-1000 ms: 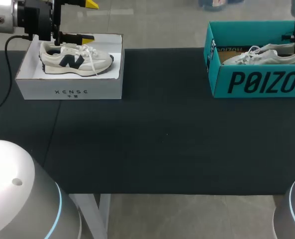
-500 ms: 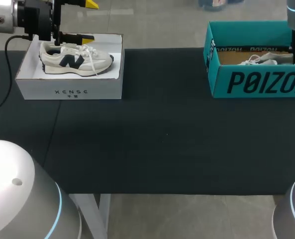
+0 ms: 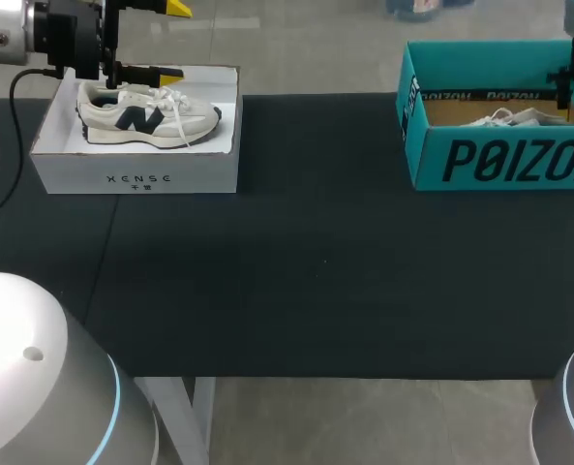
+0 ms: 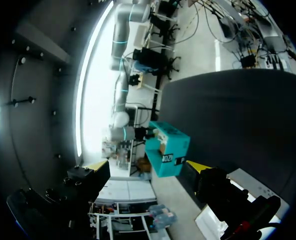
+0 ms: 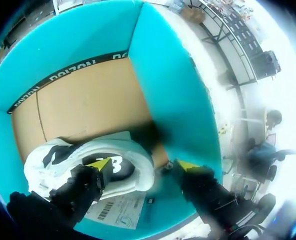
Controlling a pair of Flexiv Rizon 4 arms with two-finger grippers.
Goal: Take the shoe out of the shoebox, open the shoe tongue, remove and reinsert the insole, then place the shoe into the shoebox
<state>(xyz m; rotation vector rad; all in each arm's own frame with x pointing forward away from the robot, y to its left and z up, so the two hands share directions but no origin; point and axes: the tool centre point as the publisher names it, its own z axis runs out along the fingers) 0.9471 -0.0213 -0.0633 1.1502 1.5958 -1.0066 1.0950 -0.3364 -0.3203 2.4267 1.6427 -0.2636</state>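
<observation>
- Dark table mat [image 3: 316,262]; teal shoebox [image 3: 432,160] at its far right, black lettering on the front wall.
- White shoe [image 5: 88,162] lies inside it.
- Right gripper [image 5: 144,166] above the shoe's heel, fingers spread, grasping nothing.
- Left gripper [image 3: 173,41] released over white box [image 3: 132,170].

shoebox [image 3: 422,165] teal | shoe [image 5: 63,156] white — black heel mark | table [image 3: 316,271] black

Watching from the head view, I get soft, even overhead light on the dark table [image 3: 316,262], and the white box [image 3: 136,167] shows only faint shadows. My left wrist view is mostly dim, cut by a blown-out white band of glare. The right wrist view is bright inside the teal shoebox [image 5: 88,30] and washes to white beyond its wall, with a dark shadow patch on the cardboard just ahead of the right gripper [image 5: 144,166].
</observation>
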